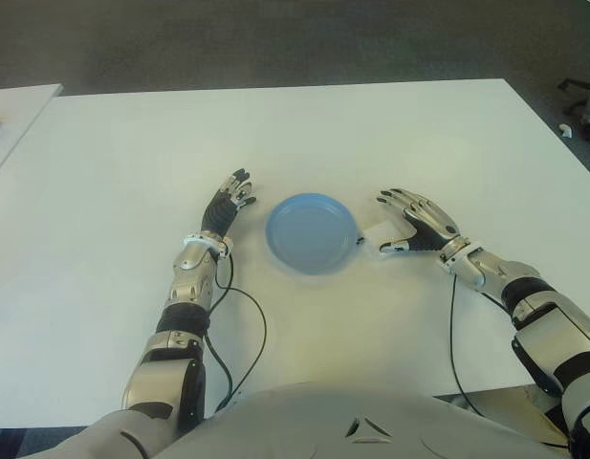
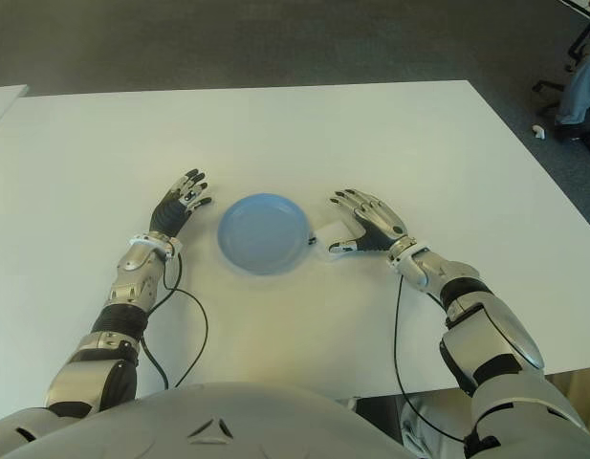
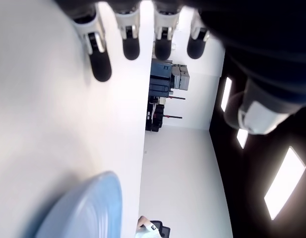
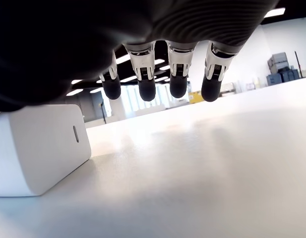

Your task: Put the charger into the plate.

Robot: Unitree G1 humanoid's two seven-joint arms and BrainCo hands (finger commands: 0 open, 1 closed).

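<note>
Our right robot hand, fingers spread and holding nothing, hovers over the white charger, which sits on the desk at the blue plate's three o'clock. We should curl the thumb and fingers around the charger's sides before lifting. Our left robot hand shows open at nine o'clock.

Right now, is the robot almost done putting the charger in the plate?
Not yet. The blue plate holds nothing. The white charger sits on the table just right of the plate, with the right hand open beside it, not gripping. Grasping, lifting and placing all remain. The left hand is idle, left of the plate.
</note>
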